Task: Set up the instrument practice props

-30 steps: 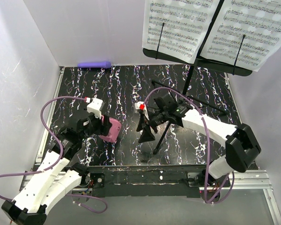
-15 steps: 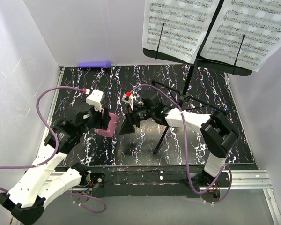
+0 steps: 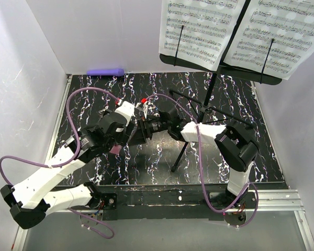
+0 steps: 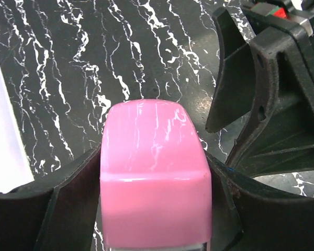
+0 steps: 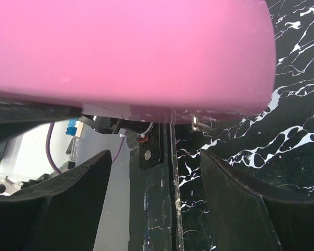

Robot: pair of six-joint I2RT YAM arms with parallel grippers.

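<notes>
The pink metronome is clamped between the fingers of my left gripper, held above the marbled table. From above only a pink sliver shows under my left gripper. My right gripper is open and empty, right beside the metronome, which fills the top of the right wrist view just beyond the gripper's spread fingertips. The right gripper's black fingers show in the left wrist view. The black music stand stands at the back right, holding two sheet-music pages.
A purple cylinder lies at the back wall on the left. The stand's tripod legs spread over the table's centre right. White walls close in the left, back and right. The table's front edge runs through the right wrist view.
My left gripper has lifted the metronome a little higher. My right gripper has swung left from the stand's leg and now faces the metronome at close range.
</notes>
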